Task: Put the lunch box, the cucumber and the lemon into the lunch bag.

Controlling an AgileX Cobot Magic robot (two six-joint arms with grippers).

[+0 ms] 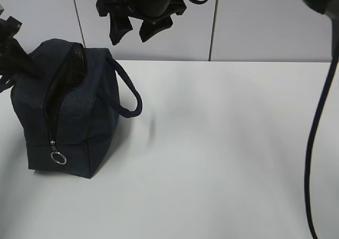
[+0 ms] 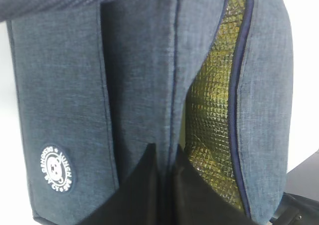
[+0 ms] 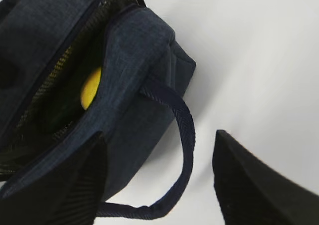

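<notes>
The navy lunch bag [image 1: 79, 122] stands on the left of the white table [image 1: 228, 143] with its top zipper open. My left gripper [image 2: 167, 157] is shut on the fabric edge of the bag's opening, beside the foil lining [image 2: 209, 110]; in the exterior view the left gripper [image 1: 26, 64] meets the bag's upper left side. The yellow lemon [image 3: 90, 88] lies inside the bag. My right gripper [image 1: 131, 36] hangs open and empty above the bag, and in its wrist view the right gripper [image 3: 160, 134] frames a loop handle [image 3: 187, 130]. The lunch box and the cucumber are hidden.
A metal ring pull [image 1: 58, 158] hangs at the zipper's low front end. A round white logo [image 2: 56, 168] marks the bag's side. A black cable [image 1: 318, 127] drops down the right edge. A pale panelled wall [image 1: 254, 21] stands behind the table.
</notes>
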